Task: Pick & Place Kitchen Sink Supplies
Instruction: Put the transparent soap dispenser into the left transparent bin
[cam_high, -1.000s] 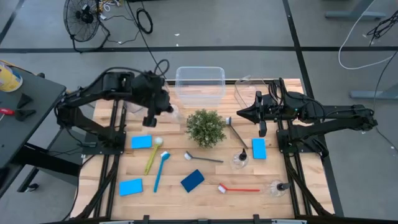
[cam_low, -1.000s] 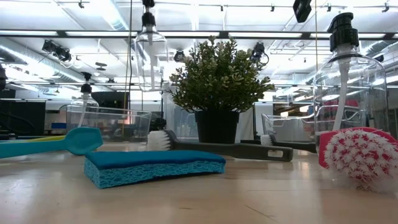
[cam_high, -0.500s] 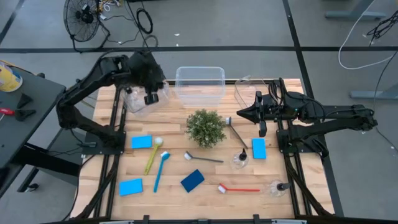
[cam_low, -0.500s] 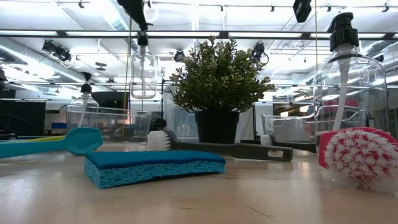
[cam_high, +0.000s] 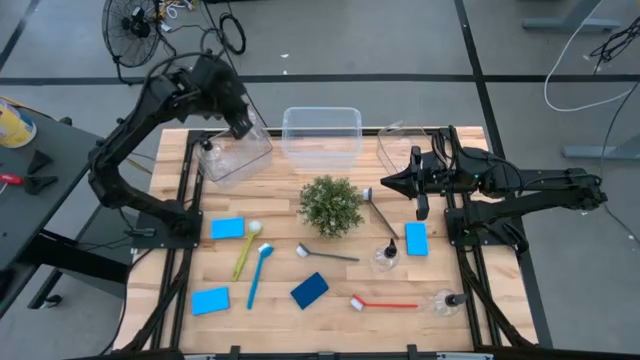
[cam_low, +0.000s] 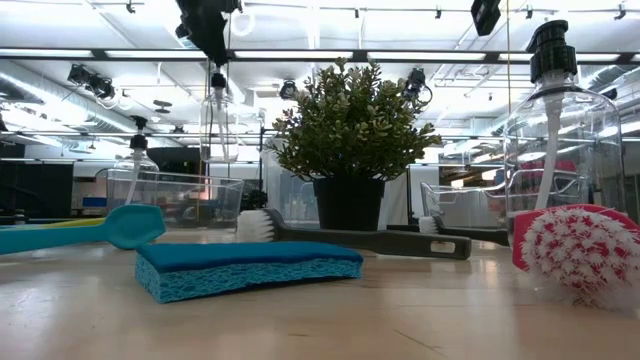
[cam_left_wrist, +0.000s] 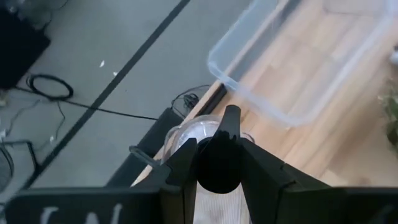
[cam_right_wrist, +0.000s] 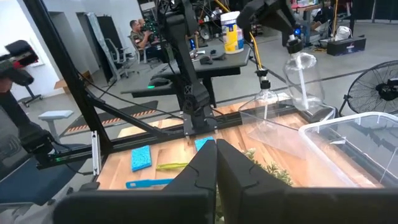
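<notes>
Low view: pump bottle (cam_low: 553, 150) cut off by right edge. Left wrist view: held bottle (cam_left_wrist: 198, 134) largely hidden behind own fingers (cam_left_wrist: 180, 171).

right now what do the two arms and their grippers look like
Both arms are matte black, built of chunky jointed links on black frame bases at the table's sides. The left gripper has two flat, angular black fingers with faint white lettering on the body below them. The right gripper has matching slim black fingers that taper toward the tips. No coloured markings show, but loose cables are clear on both arms.
</notes>
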